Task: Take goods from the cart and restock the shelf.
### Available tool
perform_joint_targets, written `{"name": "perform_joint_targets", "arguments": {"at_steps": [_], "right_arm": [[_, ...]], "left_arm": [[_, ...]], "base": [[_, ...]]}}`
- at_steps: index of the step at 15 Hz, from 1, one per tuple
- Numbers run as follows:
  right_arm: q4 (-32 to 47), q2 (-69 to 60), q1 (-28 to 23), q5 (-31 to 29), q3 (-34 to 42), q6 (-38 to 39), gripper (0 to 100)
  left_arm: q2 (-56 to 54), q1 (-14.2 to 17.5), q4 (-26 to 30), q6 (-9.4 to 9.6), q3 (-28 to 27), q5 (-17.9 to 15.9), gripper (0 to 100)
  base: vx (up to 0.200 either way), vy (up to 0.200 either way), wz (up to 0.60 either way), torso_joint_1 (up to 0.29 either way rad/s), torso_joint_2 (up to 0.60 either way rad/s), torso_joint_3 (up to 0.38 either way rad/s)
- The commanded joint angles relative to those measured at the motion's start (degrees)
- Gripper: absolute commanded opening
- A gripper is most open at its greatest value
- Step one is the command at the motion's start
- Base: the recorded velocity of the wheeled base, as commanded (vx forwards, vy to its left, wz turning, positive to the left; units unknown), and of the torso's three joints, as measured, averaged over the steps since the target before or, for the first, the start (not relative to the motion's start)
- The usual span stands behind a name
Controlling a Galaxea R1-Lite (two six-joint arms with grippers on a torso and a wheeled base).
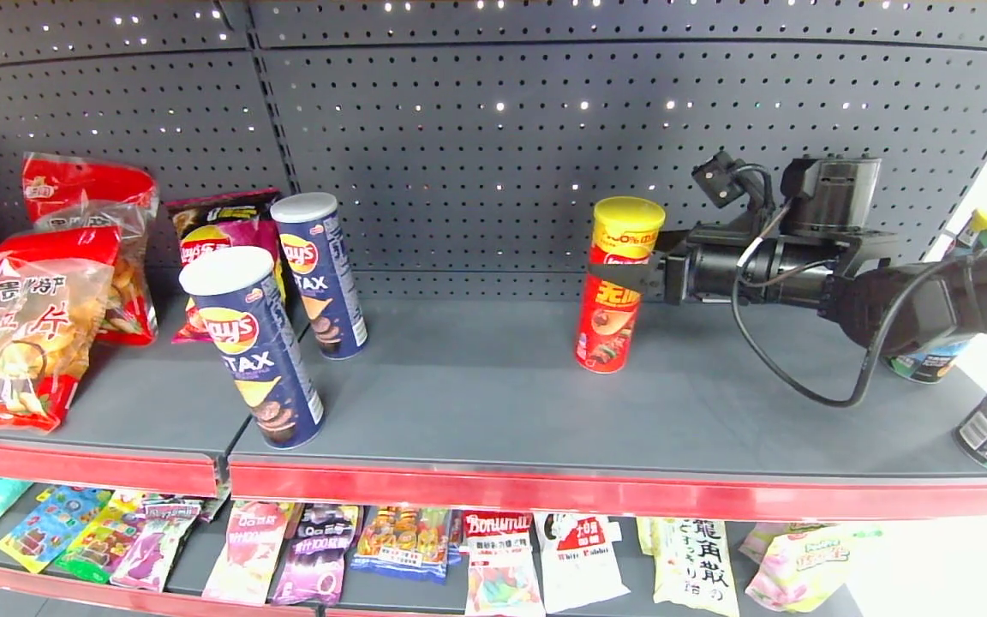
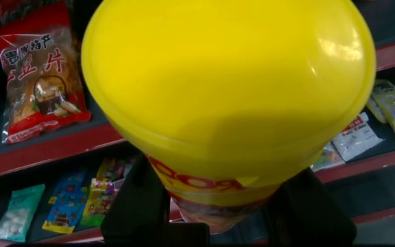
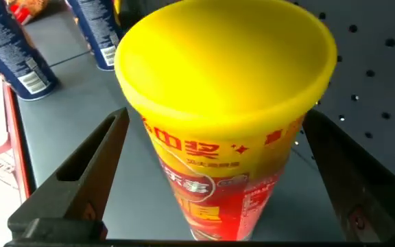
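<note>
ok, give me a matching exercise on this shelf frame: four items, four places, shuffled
Things:
1. red can
2. front blue can
3. purple chip bag
4. candy packets

Places:
a. on the lower shelf
b. standing mid upper shelf, between the fingers of the right gripper
c. near the upper shelf's front edge
d. at the back panel, beside the rear blue can

Pairs: 1-b, 2-c, 3-d, 4-a
</note>
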Motion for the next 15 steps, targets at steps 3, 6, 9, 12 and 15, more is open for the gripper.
{"name": "perform_joint_targets", "arguments": {"at_steps": [3,6,9,12,15], "right_arm": [[0.1,1.6,0.2,-0.4,-2.6,0.0,100],[0.1,1.8,0.2,-0.7,-2.9,0.0,100],[-0.1,2.4,0.5,-1.8,-3.2,-0.1,0],[0.0,1.3,2.0,-4.2,-1.5,0.1,0],[0.2,-2.8,3.4,-8.1,0.8,0.8,0]], "left_arm": [[-0.2,0.0,0.1,0.02,0.0,0.0,0],[-0.2,0.0,0.1,0.02,0.0,0.0,0],[-0.5,0.0,0.1,0.10,0.5,0.0,0],[-0.5,0.0,0.1,0.10,0.8,0.1,0],[-0.6,0.0,0.1,0.10,0.9,0.0,0]], "base": [[0.000,0.000,0.00,0.000,0.00,0.000],[0.000,0.000,0.00,0.000,0.00,0.000],[0.000,0.000,0.00,0.000,0.00,0.000],[0.000,0.000,0.00,0.000,0.00,0.000],[0.000,0.000,0.00,0.000,0.00,0.000]]}}
